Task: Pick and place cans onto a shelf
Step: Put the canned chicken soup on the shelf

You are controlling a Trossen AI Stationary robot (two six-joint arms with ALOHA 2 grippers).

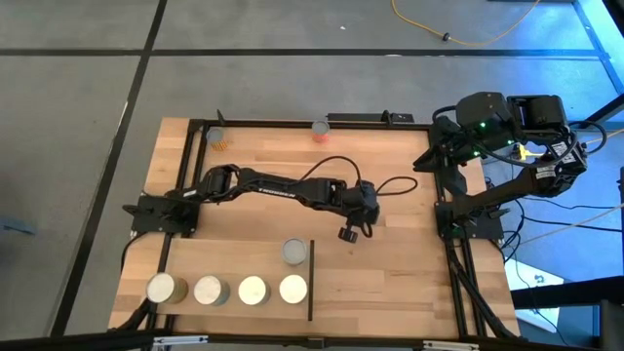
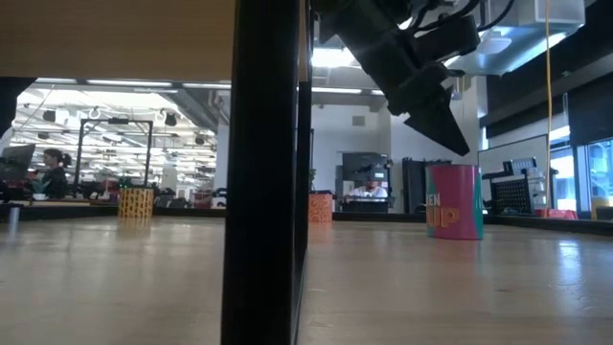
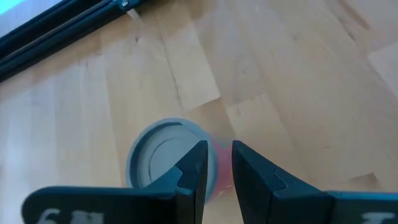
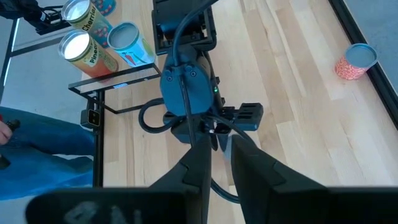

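One can was the step in hand: the pink can (image 2: 454, 201), upright on the plank tabletop (image 1: 400, 278), just right of the black bar (image 1: 310, 283) that edges the shelf (image 1: 210, 255). The left gripper (image 3: 219, 149) hung over it, tips above the lid and apart from it. Its fingers were nearly together and held nothing. That gap looked narrower than the can, so my call: spread the fingers wide first, centre them on the lid, then come straight down and clamp mid-body. A tip landing on the rim could knock it over. The lift needs to clear the bar and the grey-topped can (image 1: 294, 252) just across it.

The pink can had a dull grey recessed lid and a pink label with big lettering, partly readable. Four more cans (image 1: 253, 290) stood in a row on the shelf. Two far cans (image 1: 216, 138) (image 1: 320, 128) waited at the far edge. The right gripper (image 4: 217, 140) was parked off to the right, fingers almost together, empty.
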